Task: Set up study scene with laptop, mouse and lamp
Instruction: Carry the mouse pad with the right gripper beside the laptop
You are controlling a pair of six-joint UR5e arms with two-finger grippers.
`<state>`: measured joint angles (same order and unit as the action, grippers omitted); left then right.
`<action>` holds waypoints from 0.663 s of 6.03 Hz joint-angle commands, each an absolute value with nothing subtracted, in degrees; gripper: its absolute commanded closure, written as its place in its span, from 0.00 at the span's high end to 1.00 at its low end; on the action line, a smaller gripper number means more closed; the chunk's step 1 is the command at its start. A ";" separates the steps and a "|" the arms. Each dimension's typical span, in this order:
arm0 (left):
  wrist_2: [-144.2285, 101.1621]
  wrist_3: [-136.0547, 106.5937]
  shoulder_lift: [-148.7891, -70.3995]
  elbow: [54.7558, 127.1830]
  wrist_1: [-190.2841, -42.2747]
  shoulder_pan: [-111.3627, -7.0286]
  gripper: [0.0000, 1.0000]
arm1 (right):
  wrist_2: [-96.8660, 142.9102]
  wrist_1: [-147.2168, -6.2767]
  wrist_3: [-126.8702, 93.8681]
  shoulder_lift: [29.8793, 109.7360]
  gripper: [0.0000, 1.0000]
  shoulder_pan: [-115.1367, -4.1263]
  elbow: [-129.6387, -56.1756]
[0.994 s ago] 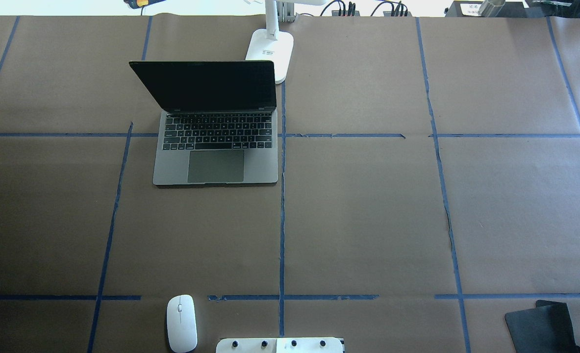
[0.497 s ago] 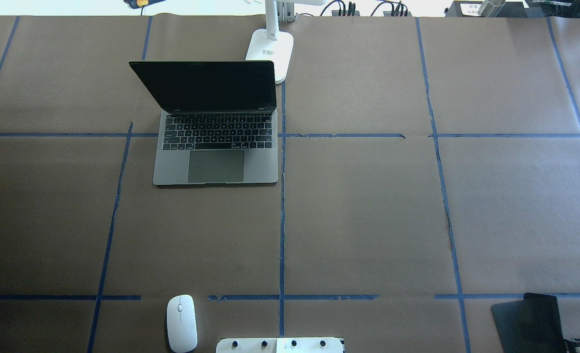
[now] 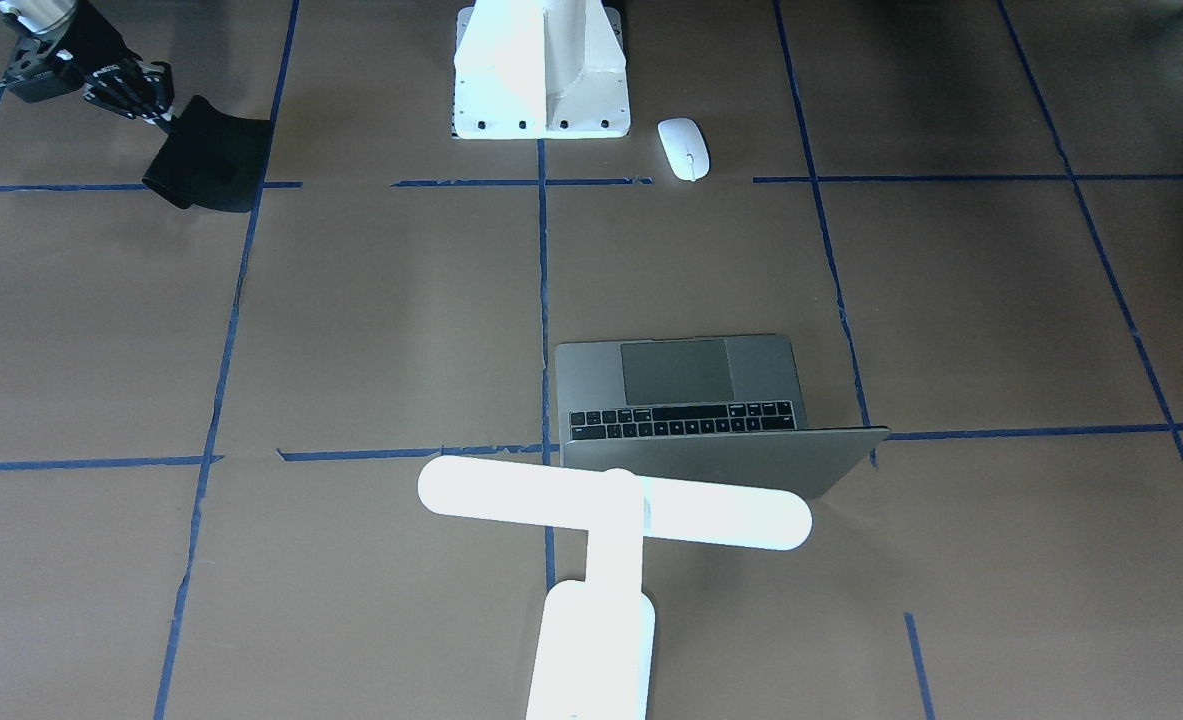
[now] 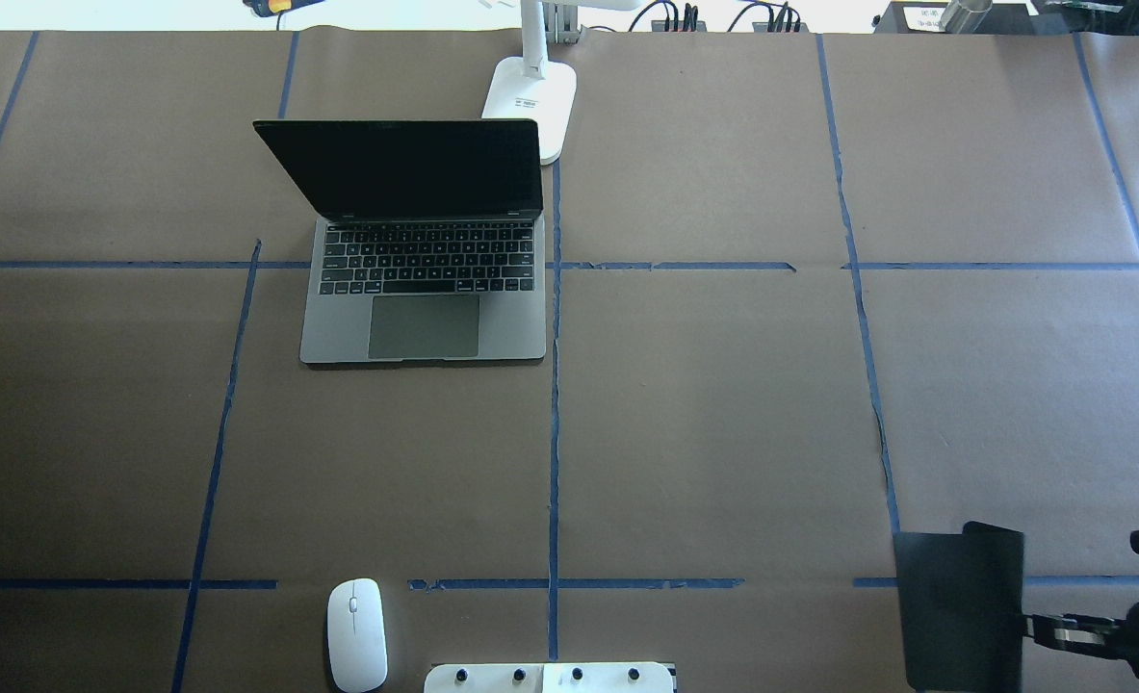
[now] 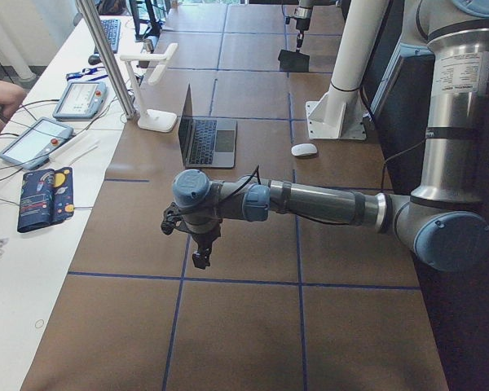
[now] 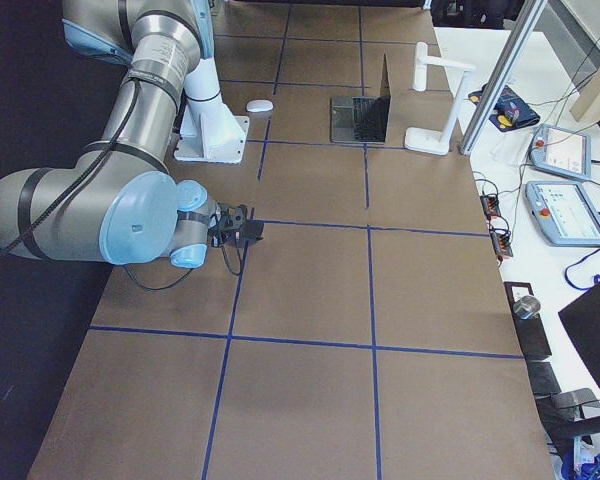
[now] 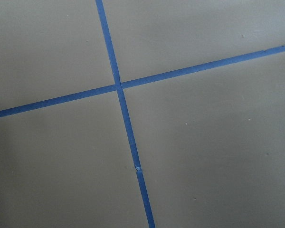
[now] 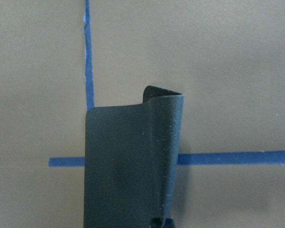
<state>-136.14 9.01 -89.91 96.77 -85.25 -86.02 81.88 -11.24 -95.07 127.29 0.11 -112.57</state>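
- Compared with the earlier overhead frames, the black pad (image 4: 954, 606) is now lying farther in over the desk (image 4: 723, 433), closer to the laptop (image 4: 423, 318) though still well off to its right and nearer the robot.
- The right gripper (image 4: 1031, 630) is holding the pad by its right edge, jaws clamped on it; one far corner of the pad is curling upward.
- The laptop is sitting open on the desk with its screen dark and its keyboard facing the robot.
- The lamp (image 4: 530, 96) is standing upright just behind the laptop's right rear corner, with its bar head reaching over the laptop's lid in the front-facing view.
- The mouse (image 4: 356, 635) is lying well apart from the laptop, on the robot's side of it, in line with the laptop's left half.
- The left gripper (image 5: 200, 259) is hanging over bare desk well to the laptop's left, pointing down; whether its jaws are apart or together cannot be told.
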 commanded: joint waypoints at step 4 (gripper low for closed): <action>-136.14 7.82 -90.09 96.77 -85.25 -85.87 1.00 | 104.37 -40.25 -91.49 93.53 0.00 -28.43 -110.04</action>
